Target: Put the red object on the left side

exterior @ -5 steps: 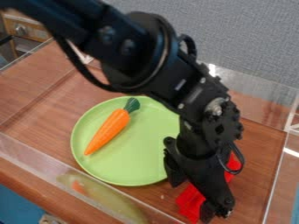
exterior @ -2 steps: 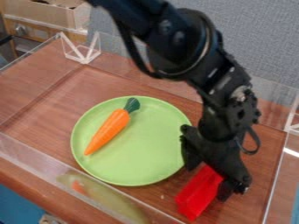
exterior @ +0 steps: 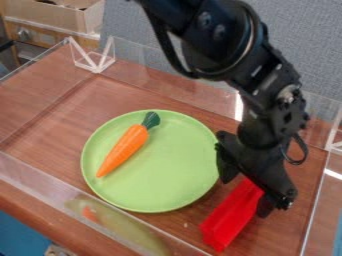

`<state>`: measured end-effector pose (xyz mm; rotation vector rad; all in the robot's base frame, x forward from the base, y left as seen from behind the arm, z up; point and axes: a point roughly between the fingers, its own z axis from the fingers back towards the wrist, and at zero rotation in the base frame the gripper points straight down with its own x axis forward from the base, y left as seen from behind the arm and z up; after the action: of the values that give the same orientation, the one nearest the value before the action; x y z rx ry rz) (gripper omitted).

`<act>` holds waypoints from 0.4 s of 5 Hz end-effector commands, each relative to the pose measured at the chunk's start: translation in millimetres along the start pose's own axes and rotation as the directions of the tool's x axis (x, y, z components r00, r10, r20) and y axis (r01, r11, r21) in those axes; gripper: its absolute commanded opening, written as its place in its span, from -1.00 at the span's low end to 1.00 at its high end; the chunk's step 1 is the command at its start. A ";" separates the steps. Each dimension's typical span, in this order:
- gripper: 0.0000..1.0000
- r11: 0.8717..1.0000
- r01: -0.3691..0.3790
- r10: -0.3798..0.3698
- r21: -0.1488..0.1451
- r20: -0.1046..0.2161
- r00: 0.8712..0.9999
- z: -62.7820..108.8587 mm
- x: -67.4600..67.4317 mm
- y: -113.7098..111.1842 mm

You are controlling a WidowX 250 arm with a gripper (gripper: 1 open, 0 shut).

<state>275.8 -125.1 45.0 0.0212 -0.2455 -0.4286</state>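
Observation:
The red object (exterior: 230,220) is a bright red long block lying on the wooden table at the front right, just right of the green plate (exterior: 167,185). My black gripper (exterior: 269,193) hangs at the block's far upper end, pointing down. Its jaws stand open with the block's far end between them, and the block rests on the table on its own. The big black arm rises behind it toward the top of the view.
An orange carrot (exterior: 126,146) with a green top lies on the left half of the plate. Low clear acrylic walls (exterior: 40,185) ring the table. A clear plastic stand (exterior: 91,55) sits at the back left, with a cardboard box (exterior: 54,12) behind it.
The arm has swung right and back, off most of the red block. The block was mostly covered by the gripper and now shows along nearly its whole length. Carrot and plate have not moved.

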 end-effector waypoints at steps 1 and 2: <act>1.00 1.000 -0.005 0.004 0.009 0.051 0.999 14.6 12.4 4.9; 1.00 1.000 0.002 -0.003 0.012 0.060 0.998 19.3 13.7 5.0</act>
<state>275.1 -122.8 45.9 0.0369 -0.2341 -0.4402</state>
